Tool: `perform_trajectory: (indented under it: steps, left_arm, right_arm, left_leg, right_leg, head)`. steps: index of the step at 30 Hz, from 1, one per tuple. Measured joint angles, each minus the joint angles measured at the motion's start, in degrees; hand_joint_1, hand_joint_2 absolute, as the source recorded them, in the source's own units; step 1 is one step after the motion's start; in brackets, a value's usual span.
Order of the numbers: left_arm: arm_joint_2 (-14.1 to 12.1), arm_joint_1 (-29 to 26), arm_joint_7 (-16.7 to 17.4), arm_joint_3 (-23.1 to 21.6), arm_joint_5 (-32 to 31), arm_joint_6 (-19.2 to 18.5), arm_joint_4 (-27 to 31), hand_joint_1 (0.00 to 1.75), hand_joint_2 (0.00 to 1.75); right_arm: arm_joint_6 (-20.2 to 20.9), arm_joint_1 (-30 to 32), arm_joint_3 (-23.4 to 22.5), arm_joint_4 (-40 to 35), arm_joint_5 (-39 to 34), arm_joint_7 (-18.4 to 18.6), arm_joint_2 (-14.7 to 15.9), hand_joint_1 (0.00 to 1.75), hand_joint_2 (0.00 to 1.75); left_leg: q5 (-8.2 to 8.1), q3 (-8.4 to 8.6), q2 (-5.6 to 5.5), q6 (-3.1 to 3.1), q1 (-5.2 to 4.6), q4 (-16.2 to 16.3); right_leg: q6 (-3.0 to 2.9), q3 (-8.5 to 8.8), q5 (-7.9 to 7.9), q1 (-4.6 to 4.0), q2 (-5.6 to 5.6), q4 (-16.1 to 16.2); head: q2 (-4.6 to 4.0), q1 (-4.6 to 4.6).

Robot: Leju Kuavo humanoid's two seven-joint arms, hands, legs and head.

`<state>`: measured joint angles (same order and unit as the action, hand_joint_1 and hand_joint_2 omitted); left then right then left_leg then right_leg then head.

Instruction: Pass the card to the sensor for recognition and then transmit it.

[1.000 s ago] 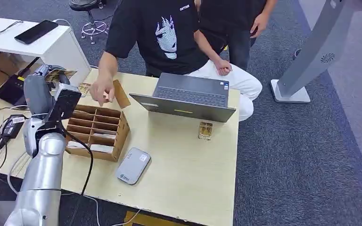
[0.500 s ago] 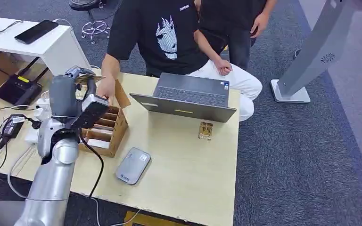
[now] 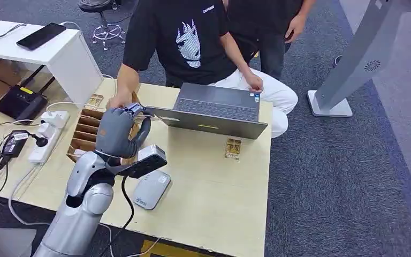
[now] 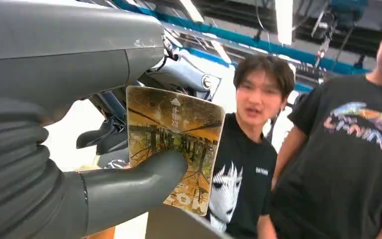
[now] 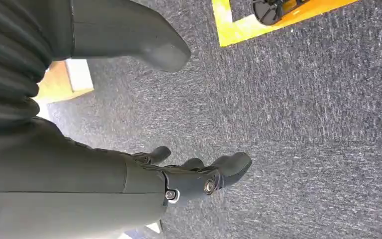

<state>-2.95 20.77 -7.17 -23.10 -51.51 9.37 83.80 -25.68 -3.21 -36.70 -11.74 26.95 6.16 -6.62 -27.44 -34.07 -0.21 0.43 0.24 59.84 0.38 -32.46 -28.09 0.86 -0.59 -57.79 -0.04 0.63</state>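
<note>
Left wrist view shows the left hand [image 4: 79, 149] pinching the card [image 4: 176, 144] between thumb and fingers, face out, presumably so its flat side can meet the sensor [image 3: 151, 188], lower centre-left of the head view on the table [image 3: 214, 187]. The right hand [image 5: 189, 177] hangs spread and idle above carpet.

Open laptop [image 3: 214, 110] beside a divided cardboard box [image 3: 85, 131] on the table [image 3: 214, 198].

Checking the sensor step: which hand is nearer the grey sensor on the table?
Left. The left hand holds the card above the table near the sensor; the right hand hangs over the carpet.
</note>
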Motion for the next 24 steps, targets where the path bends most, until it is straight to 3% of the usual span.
perform_trajectory:
  steps: [7, 16, 24]
  left_arm:
    - [-2.05, -2.3, 2.4, -2.01, -1.8, -2.16, -1.45, 1.75, 1.75]
    - [-2.99, -3.0, 3.1, -2.62, -1.75, -2.86, -4.19, 1.75, 1.75]
    - [-3.06, -3.86, 4.5, -3.0, -2.56, -2.8, -11.06, 1.75, 1.75]
  right_arm:
    - [-0.22, 0.02, -0.92, 0.0, -0.11, 0.35, -0.17, 0.0, 1.75]
    - [-0.37, 0.06, -1.31, 0.0, 0.04, 0.72, -0.2, 0.0, 1.75]
    - [-0.35, 0.05, -1.73, 0.0, 0.72, 0.72, -0.2, 0.0, 1.75]
  left_leg:
    - [0.0, -0.03, 0.0, 0.0, -0.01, 0.0]
    - [0.0, -0.05, 0.0, 0.0, -0.01, 0.0]
    - [0.0, -0.05, 0.0, 0.0, -0.01, 0.0]
  right_leg:
    - [0.01, -0.02, -0.01, 0.01, -0.01, 0.01]
    - [0.01, -0.04, -0.01, 0.01, 0.0, 0.01]
    - [0.01, -0.06, -0.01, 0.01, -0.01, 0.01]
  head:
    - [0.02, 0.0]
    - [0.0, 0.0]
    - [0.02, 0.0]
